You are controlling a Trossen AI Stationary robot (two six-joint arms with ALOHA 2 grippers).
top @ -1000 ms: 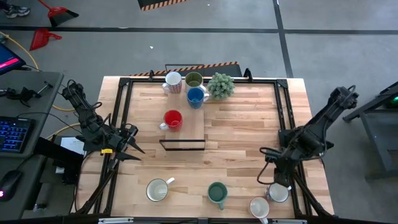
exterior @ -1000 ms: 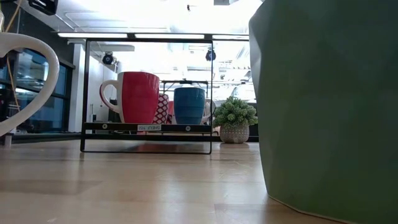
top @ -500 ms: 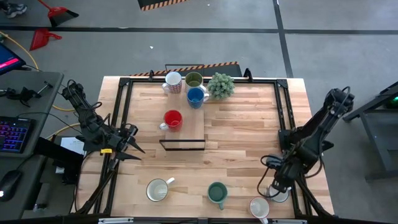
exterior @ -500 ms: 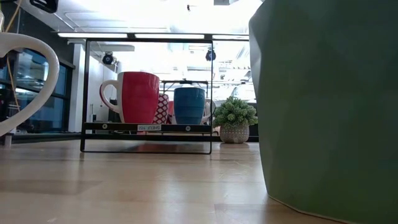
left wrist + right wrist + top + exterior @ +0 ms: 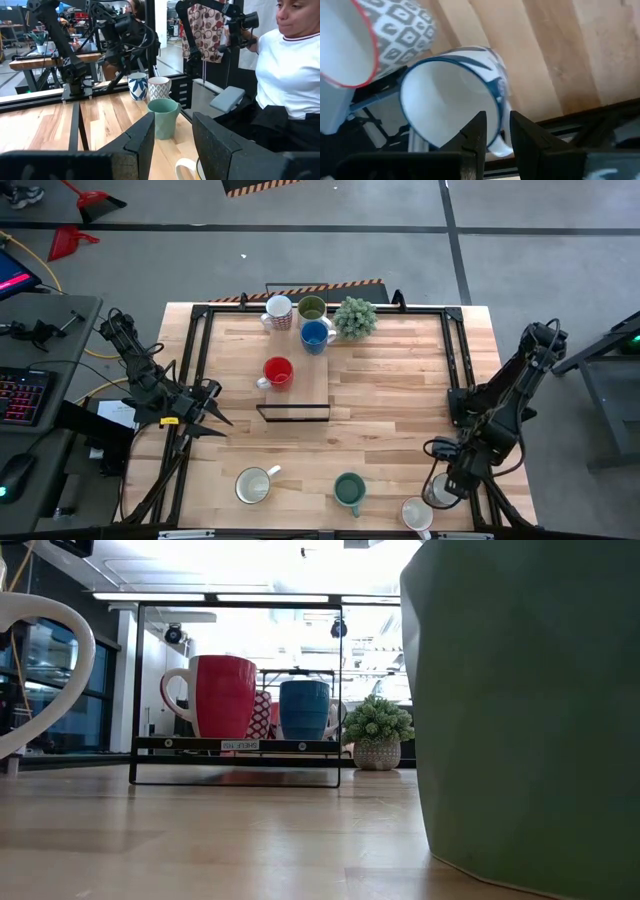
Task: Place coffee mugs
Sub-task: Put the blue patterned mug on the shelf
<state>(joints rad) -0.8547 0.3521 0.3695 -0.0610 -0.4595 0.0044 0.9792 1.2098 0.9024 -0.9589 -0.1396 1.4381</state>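
We find the mug in hand to be the white mug with blue leaf pattern (image 5: pixel 455 95), standing at the near right corner of the table (image 5: pixel 390 405), just beside a grey-and-white patterned mug with a red rim (image 5: pixel 370 40). The right gripper (image 5: pixel 494 131) hangs directly over it, one finger inside the bowl and the other outside, straddling the wall close to the handle. The fingers stand slightly apart; we cannot tell whether they already pinch the wall.

In our judgement the mug is rigid glazed ceramic: fairly heavy for its size, slippery and liable to chip if knocked. The rim wall is the sound place to take hold, with firm pressure, kept clear of the neighbouring mug.

Elsewhere, a teal mug (image 5: pixel 349 490) and a white mug (image 5: pixel 254 485) stand along the near edge. A red mug (image 5: pixel 277 372) sits on the wire-framed shelf (image 5: pixel 293 412); a blue mug (image 5: pixel 314 336), an olive mug (image 5: pixel 311 308) and a red-patterned white mug (image 5: pixel 278 310) stand behind it, beside a potted plant (image 5: pixel 355 317).

The left gripper (image 5: pixel 210 418) waits at the table's left edge, fingers parted, holding nothing.
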